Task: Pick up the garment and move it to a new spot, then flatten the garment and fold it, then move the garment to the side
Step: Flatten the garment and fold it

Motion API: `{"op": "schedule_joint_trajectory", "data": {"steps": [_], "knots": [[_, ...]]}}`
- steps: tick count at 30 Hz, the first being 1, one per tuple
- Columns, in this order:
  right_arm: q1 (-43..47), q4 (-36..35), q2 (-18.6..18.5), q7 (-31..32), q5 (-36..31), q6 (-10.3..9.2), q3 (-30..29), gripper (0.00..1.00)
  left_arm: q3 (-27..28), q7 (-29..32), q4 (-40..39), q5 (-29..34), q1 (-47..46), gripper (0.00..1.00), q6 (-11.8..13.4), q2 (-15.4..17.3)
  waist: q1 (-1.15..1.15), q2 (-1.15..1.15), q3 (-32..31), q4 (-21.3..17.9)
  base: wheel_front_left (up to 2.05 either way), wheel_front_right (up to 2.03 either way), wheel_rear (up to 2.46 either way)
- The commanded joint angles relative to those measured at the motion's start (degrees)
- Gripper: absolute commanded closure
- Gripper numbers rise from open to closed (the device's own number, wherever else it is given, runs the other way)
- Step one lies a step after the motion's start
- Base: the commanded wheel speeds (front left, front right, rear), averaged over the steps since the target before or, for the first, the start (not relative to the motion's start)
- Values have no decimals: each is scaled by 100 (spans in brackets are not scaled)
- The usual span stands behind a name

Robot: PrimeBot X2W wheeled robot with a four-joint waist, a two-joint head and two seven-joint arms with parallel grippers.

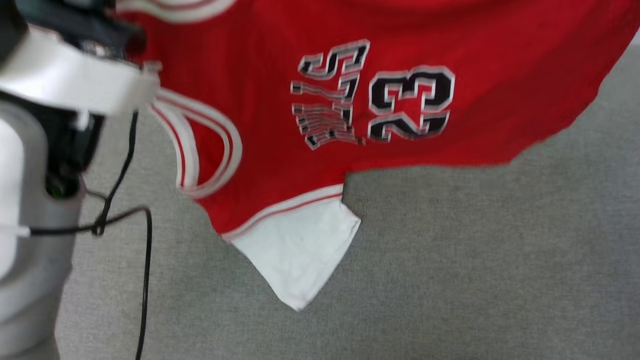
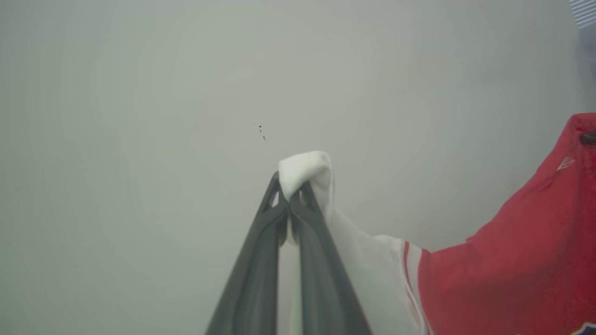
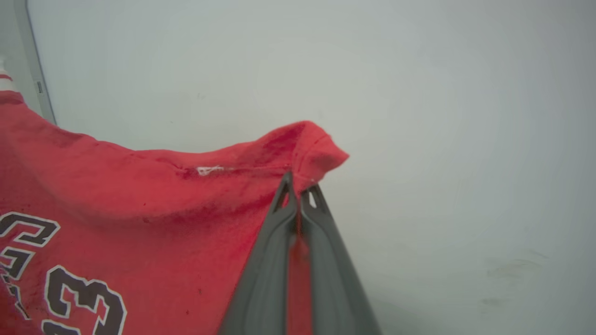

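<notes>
1. The left gripper (image 2: 289,190) has its two long dark fingers pressed together, clenched on a bunched fold of the held white sleeve (image 2: 305,168). The cloth pokes out just beyond the fingertips and trails back along the right side of the fingers in the left wrist view.
2. The right gripper (image 3: 298,191) is likewise clamped tight, grasping a red hem corner. A strip of red cloth shows between the two fingers, and the corner flap juts just past the fingertips.
3. The garment (image 1: 500,55) is a bright red soft T-shirt with white short sleeves and red-and-white striped trim. It is pinched in both sets of fingers and spreads away from each grip towards the other.
4. A small white mark (image 3: 209,170) lies on the hem seam, near the right fingertips and on their left in the right wrist view.
5. A black-and-white number print (image 1: 410,102) sits on the red body, well back from the right fingertips.
6. In the head view, a free white sleeve (image 1: 295,250) points down over a grey woven surface (image 1: 475,260). Whether they touch cannot be told.
7. A pale forearm (image 1: 70,80) stands at the left of the head view, with a thin black cable (image 1: 145,260) looping below it.
8. A plain pale wall (image 2: 139,93) lies beyond both sets of fingertips, apart from them.
</notes>
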Motion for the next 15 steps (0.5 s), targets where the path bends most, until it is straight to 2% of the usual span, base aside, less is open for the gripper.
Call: {"op": "schedule_joint_trajectory", "data": {"steps": [1,7,15], "knots": [[-228,-30,38,23,-59,-9,-42,100,5,39,58,33,-239,100,-16,-13,0,0,309,26,0,0,0],[-1506,279,85,110,-324,-9,-93,100,-20,173,579,87,-1687,100,-191,-3,0,0,1023,48,0,0,0],[-3406,1335,163,-186,-770,-9,90,100,-204,39,1833,230,-3783,100,-394,-38,0,0,1691,79,0,0,0]]}}
